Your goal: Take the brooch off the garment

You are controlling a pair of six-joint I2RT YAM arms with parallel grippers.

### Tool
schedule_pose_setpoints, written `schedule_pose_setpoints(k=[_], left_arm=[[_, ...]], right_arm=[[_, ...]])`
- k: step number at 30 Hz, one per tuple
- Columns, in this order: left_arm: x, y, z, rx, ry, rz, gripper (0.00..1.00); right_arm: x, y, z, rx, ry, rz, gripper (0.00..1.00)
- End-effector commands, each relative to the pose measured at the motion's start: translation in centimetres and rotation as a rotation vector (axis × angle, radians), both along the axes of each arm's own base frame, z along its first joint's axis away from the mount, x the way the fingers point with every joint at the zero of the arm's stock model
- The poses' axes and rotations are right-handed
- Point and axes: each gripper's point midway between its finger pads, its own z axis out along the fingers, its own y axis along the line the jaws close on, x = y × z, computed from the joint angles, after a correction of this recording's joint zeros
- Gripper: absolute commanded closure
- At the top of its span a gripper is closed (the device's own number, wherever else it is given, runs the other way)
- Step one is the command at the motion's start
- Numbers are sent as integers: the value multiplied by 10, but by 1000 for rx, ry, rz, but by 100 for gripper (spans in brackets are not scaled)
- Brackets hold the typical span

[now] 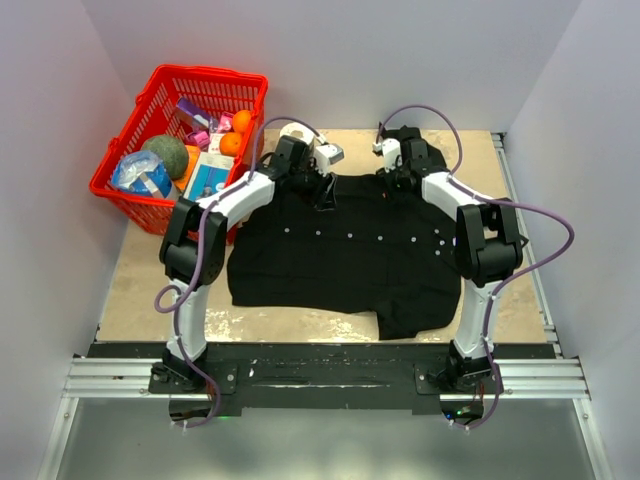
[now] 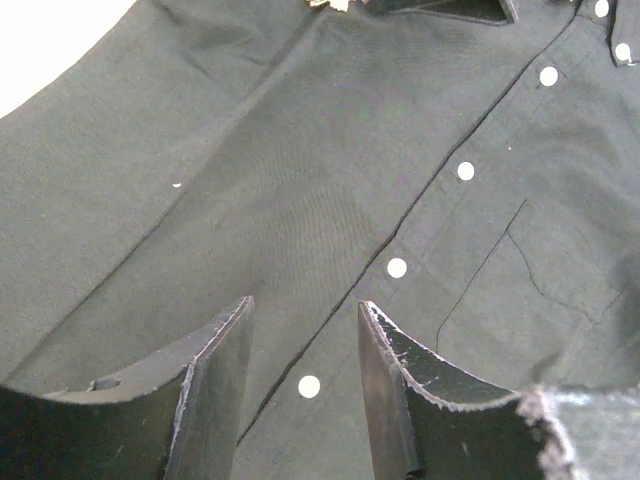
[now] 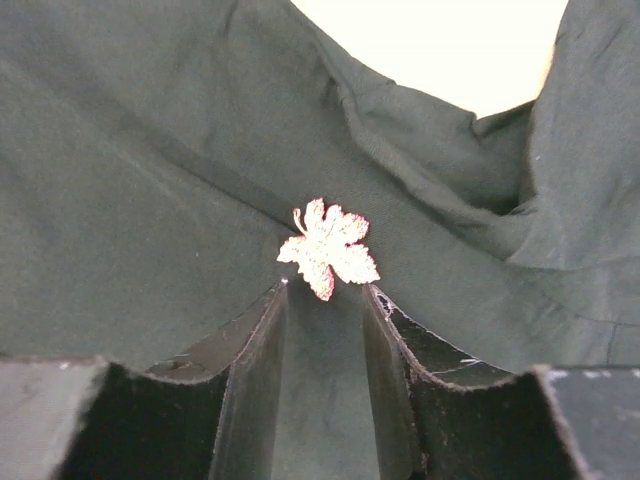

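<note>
Fingertips are hard to make out from above. The left gripper point(image 1: 321, 188) and the right gripper point(image 1: 395, 178) both sit low over the garment point(image 1: 340, 255), close to the far edge of the worktop point(image 1: 140, 290). The left is nearer the middle and the right is a little toward the far right corner. A red basket point(image 1: 125, 197) fills the far left corner. No brooch shows at this range.

Left wrist view: the fingers point(image 2: 225, 380) stand apart and hold nothing. They straddle the button line, with a white button point(image 2: 397, 267) just ahead of them. Only the pin's edge is in sight here, at the top.

Right wrist view: the fingers point(image 3: 255, 370) are spread and empty. The brooch point(image 3: 328, 246) lies flat on the cloth just beyond their tips, in line with the gap. Its leaf point faces the gap and its stem points away. The right arm is plainly the nearer one, and I judge that a short straight advance would put the leaf between the pads.
</note>
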Motion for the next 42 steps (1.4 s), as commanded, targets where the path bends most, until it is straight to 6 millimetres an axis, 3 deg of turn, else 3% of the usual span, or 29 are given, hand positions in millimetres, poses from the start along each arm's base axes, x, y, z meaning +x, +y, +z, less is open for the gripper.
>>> schedule_pose_setpoints(k=[1, 8, 12, 16, 20, 22, 23, 24, 29, 32, 36, 42], left_arm=[[9, -6, 23, -64, -86, 3, 50], [51, -29, 12, -116, -118, 54, 49], [63, -32, -17, -106, -98, 100, 49], [64, -21, -47, -32, -73, 151, 49], [45, -7, -69, 27, -11, 157, 49], [35, 0, -66, 51, -20, 141, 49], [23, 7, -77, 73, 9, 140, 49], [17, 10, -70, 73, 5, 140, 49], [-31, 38, -86, 148, 67, 129, 49], [-44, 46, -81, 157, 63, 125, 49], [-41, 44, -71, 153, 37, 107, 49], [-24, 38, -55, 151, -11, 96, 49]], right_arm=[[20, 7, 23, 16, -63, -13, 60], [31, 5, 9, 66, -32, -123, 58], [27, 7, -1, 95, 2, -148, 60], [19, -2, -12, 66, 22, -178, 60], [14, -5, -20, 42, 32, -183, 59], [12, -7, -23, 38, 40, -186, 57], [10, -8, -26, 29, 53, -192, 57], [9, -8, -27, 32, 57, -198, 56], [5, -13, -36, 12, 70, -219, 50], [-1, -5, -45, 44, 119, -185, 54], [-10, 16, -44, 130, 167, -113, 66], [-9, 17, -22, 133, 128, -91, 75]])
